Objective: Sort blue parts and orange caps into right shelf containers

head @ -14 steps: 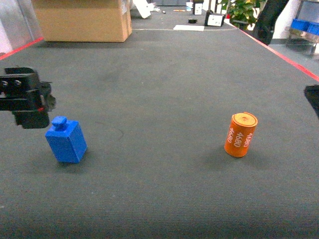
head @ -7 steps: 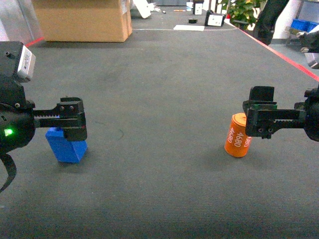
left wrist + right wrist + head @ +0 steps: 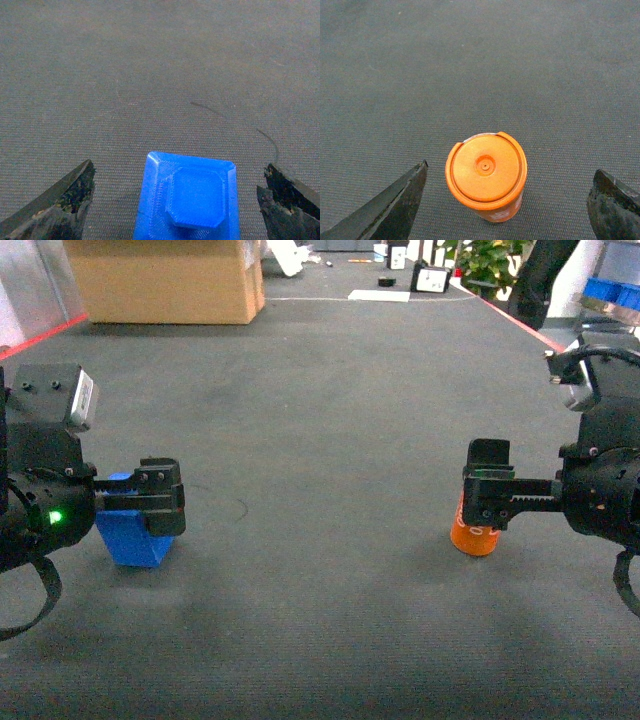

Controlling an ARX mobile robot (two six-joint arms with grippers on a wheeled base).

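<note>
Overhead, the left tool point(image 3: 160, 502) covers the blue part point(image 3: 133, 540) at 9 o'clock, the right tool point(image 3: 490, 495) the orange cap point(image 3: 474, 537) at 3. Each wrist view shows wide jaws flanking its piece: both look light, rigid, best gripped across the sides.

Warehouse-like workshop, cardboard box point(image 3: 165, 280), grey floor mat point(image 3: 330, 420), blue bins point(image 3: 610, 290)

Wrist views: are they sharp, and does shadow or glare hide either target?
Left wrist view: blue part crisp, evenly lit, its lower end cut off by the frame edge; the dark fingertips look soft. Right wrist view: orange cap sharp, no glare, only faint shading on the mat.
</note>
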